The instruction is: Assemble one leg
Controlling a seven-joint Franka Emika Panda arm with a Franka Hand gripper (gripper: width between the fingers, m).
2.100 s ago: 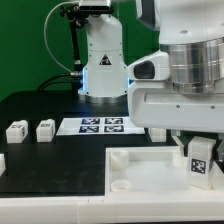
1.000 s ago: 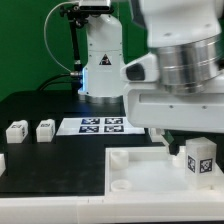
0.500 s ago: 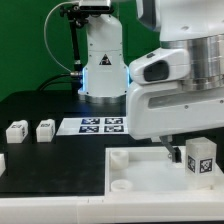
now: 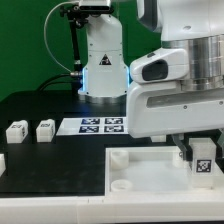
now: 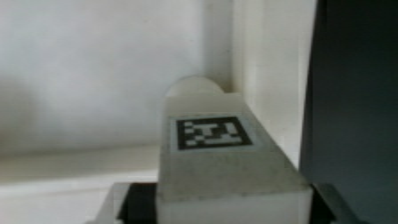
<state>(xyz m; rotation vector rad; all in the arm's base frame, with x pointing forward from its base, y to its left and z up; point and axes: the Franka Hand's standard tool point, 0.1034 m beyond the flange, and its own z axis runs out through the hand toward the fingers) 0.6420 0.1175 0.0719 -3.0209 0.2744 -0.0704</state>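
Observation:
My gripper (image 4: 203, 160) is shut on a white leg (image 4: 204, 160) with a black-and-white tag on its face. It holds the leg upright over the right side of the large flat white tray-like piece (image 4: 140, 172). In the wrist view the leg (image 5: 217, 140) fills the middle between my two dark fingers (image 5: 139, 204), its rounded end pointing away over the white piece (image 5: 80, 80). Two more legs (image 4: 16, 130) (image 4: 45, 129) lie on the black table at the exterior view's left.
The marker board (image 4: 100, 125) lies on the table in front of the robot base (image 4: 103, 60). A round socket (image 4: 120, 184) shows at the tray-like piece's near left corner. Part of another white piece (image 4: 2, 162) shows at the left edge.
The gripper with the leg has turned in place. The two legs at the left have not moved.

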